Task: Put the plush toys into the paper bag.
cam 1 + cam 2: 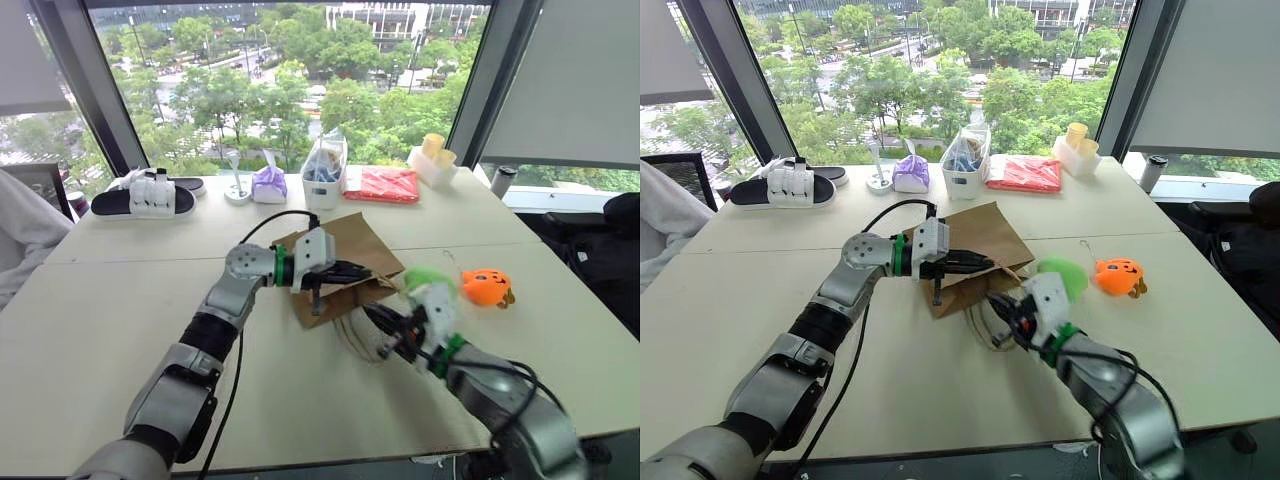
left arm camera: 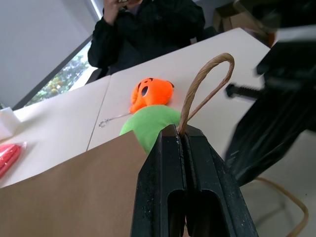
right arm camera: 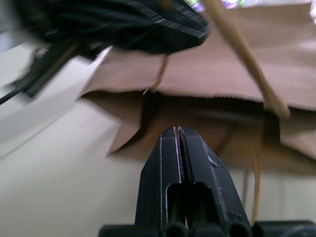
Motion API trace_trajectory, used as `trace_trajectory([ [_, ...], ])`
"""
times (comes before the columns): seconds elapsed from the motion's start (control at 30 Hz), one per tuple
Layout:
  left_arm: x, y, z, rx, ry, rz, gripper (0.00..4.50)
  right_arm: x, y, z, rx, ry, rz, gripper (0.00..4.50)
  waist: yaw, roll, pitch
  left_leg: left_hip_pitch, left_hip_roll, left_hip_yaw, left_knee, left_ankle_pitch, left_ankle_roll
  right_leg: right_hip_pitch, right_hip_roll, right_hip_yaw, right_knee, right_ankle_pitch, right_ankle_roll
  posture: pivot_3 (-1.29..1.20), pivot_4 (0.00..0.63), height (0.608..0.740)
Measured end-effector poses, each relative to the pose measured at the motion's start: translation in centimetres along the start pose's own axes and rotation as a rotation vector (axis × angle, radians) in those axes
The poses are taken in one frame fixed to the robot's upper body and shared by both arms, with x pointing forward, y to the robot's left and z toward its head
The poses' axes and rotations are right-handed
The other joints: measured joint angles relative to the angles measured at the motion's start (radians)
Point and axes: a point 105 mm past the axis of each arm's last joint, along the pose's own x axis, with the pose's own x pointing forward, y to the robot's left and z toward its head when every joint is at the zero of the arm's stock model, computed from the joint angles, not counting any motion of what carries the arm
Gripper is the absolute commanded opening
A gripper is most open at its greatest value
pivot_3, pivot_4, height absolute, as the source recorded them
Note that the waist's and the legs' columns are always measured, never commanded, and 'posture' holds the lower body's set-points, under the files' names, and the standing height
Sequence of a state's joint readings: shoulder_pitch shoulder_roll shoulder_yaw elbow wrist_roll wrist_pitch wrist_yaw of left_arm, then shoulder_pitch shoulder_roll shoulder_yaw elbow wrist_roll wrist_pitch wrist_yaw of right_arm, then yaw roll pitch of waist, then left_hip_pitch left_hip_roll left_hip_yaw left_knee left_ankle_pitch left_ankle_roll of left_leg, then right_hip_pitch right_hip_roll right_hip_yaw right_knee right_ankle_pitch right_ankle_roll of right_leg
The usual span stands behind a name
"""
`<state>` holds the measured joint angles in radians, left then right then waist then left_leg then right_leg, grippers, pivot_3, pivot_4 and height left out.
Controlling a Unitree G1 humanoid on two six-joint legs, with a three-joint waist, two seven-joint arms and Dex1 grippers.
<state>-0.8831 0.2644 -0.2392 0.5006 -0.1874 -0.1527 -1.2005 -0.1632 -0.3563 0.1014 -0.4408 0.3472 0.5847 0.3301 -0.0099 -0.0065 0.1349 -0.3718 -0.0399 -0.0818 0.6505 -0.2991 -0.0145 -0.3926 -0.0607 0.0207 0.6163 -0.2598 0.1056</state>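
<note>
The paper bag's (image 1: pixel 345 262) cord handle (image 2: pixel 205 86) is clamped in the left claw (image 1: pixel 362 271); the bag mouth lies just ahead of the closed, empty right claw (image 1: pixel 383 322).

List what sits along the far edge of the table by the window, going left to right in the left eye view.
Black and white slide sandals → purple tissue pouch → clear plastic bag of blue items in a white cup → flat red packet → white tray with yellow pieces.
</note>
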Motion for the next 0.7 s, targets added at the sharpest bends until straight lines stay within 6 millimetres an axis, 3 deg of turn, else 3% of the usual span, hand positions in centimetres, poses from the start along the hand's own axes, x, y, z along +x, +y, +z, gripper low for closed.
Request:
trace_trajectory([
  [0.13,-0.4,0.3,0.2,-0.027,-0.001,0.024,0.02,3.2,-0.7,-1.1,-0.024,0.014,-0.025,0.00,-0.005,0.000,0.000,-0.001,-0.001,0.001,-0.001,0.001,-0.001,-0.001,-0.001,0.000,0.000,0.000,0.000,0.00,0.150,0.740],
  [0.37,-0.6,0.3,1.6,-0.080,-0.044,0.020,0.02,6.6,-1.8,-3.7,-0.050,0.054,-0.043,0.00,-0.009,0.000,0.000,-0.001,-0.001,0.000,-0.001,0.004,-0.006,-0.003,-0.001,0.001,0.004,0.000,0.000,0.00,0.150,0.740],
  [0.6,-1.4,-0.5,1.5,-0.123,-0.023,-0.008,0.02,9.8,-1.2,-2.3,-0.098,-0.043,0.030,0.00,-0.016,0.000,0.000,0.000,-0.001,0.000,-0.002,0.005,-0.008,-0.005,-0.001,0.001,0.010,0.000,0.000,0.00,0.150,0.740],
  [0.7,-1.6,-0.2,1.4,-0.137,-0.019,0.010,0.02,10.6,-0.8,-2.8,-0.105,-0.029,0.055,0.00,-0.014,0.000,0.000,0.000,-0.002,0.000,-0.002,0.005,-0.009,-0.005,-0.001,0.001,0.011,0.000,0.000,0.00,0.150,0.740],
])
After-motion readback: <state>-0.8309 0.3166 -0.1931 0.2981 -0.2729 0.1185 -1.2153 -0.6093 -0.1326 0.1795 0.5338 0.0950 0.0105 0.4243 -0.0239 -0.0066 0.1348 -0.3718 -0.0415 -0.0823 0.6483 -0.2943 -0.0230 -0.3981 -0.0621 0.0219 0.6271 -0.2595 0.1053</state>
